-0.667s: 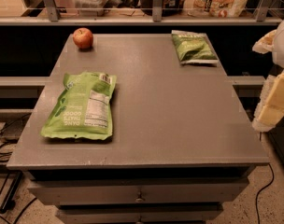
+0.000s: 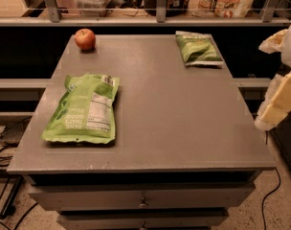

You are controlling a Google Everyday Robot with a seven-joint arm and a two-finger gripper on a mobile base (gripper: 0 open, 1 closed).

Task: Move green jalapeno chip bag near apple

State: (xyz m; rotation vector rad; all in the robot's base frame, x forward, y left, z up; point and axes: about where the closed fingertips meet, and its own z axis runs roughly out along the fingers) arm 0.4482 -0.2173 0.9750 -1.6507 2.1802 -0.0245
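Note:
The small dark-green jalapeno chip bag (image 2: 198,48) lies flat at the far right corner of the grey table (image 2: 174,109), its pale lettering band toward the far edge. The red apple (image 2: 85,39) sits at the far left corner, well apart from the bag. My gripper (image 2: 279,99) hangs at the right edge of the view, beyond the table's right side, level with the middle of the table and nearer to me than the chip bag. It holds nothing that I can see.
A larger lime-green pouch (image 2: 83,108) with a white nutrition label lies on the left half of the table. A counter (image 2: 155,13) with containers and bags runs behind the table. Drawers (image 2: 143,202) sit under the table front. Cables lie on the floor at left.

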